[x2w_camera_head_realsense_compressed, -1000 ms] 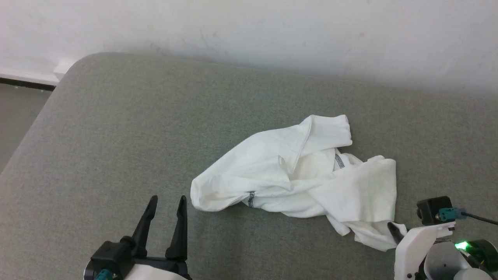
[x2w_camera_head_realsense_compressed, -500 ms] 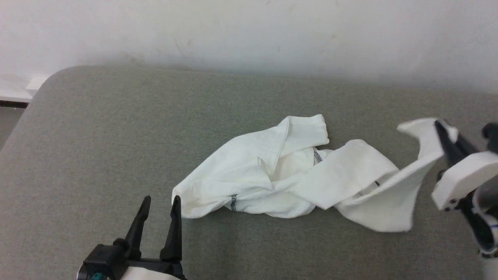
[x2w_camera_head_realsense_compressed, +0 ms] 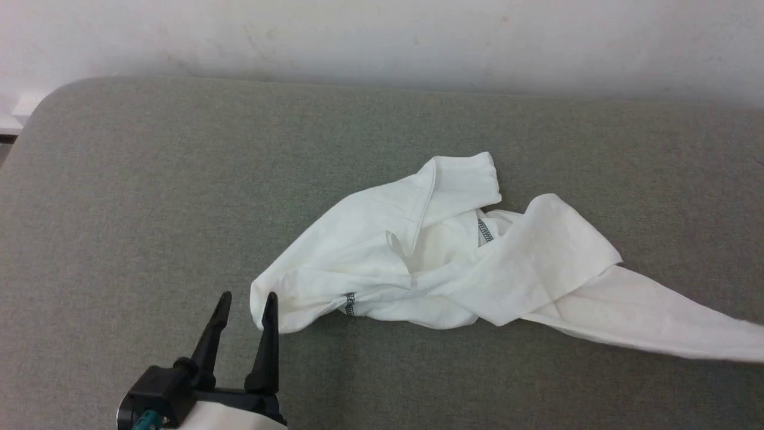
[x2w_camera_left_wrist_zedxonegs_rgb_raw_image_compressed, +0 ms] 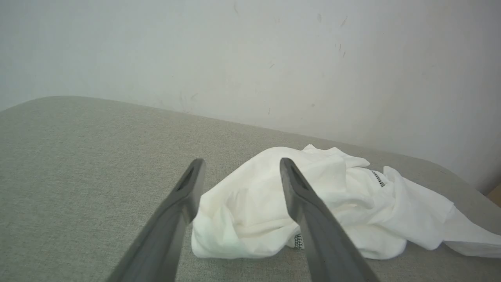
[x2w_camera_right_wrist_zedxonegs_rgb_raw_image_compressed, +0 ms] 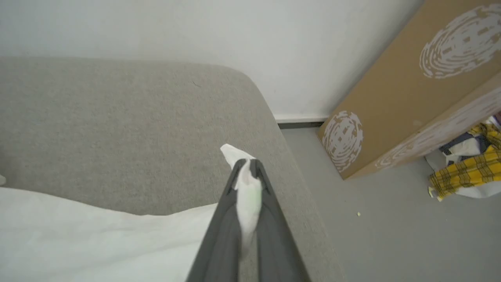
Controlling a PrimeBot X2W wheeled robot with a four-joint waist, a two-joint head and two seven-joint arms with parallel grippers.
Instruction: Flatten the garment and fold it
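Head view looks down on a grey fabric-covered bench point(x2w_camera_head_realsense_compressed: 149, 179) against a white wall point(x2w_camera_head_realsense_compressed: 382, 36), and the white shirt point(x2w_camera_head_realsense_compressed: 418, 251) lies crumpled near the middle of it, somewhat to the right. Its body is bunched and folded over itself, with two short runs of dark zigzag stitching point(x2w_camera_head_realsense_compressed: 484, 230) showing among the folds. One long sleeve point(x2w_camera_head_realsense_compressed: 656, 322) is pulled out straight from the heap and runs off the right edge of the picture. The left gripper point(x2w_camera_head_realsense_compressed: 248, 296) sits at the lower left with its two dark fingers spread apart and nothing between them; one fingertip overlaps the shirt's near left corner, though I cannot tell whether it touches the cloth. From the right wrist, the right gripper point(x2w_camera_right_wrist_zedxonegs_rgb_raw_image_compressed: 246, 161) has its fingers pressed together on a fold of the white fabric, a small tuft poking out past the tips, above the rounded end of the bench. Beyond that end, on the grey floor point(x2w_camera_right_wrist_zedxonegs_rgb_raw_image_compressed: 391, 227), stands a brown cardboard box point(x2w_camera_right_wrist_zedxonegs_rgb_raw_image_compressed: 411, 86) with white printed swirls, and beside it a heap of yellow checked cloth point(x2w_camera_right_wrist_zedxonegs_rgb_raw_image_compressed: 465, 172)
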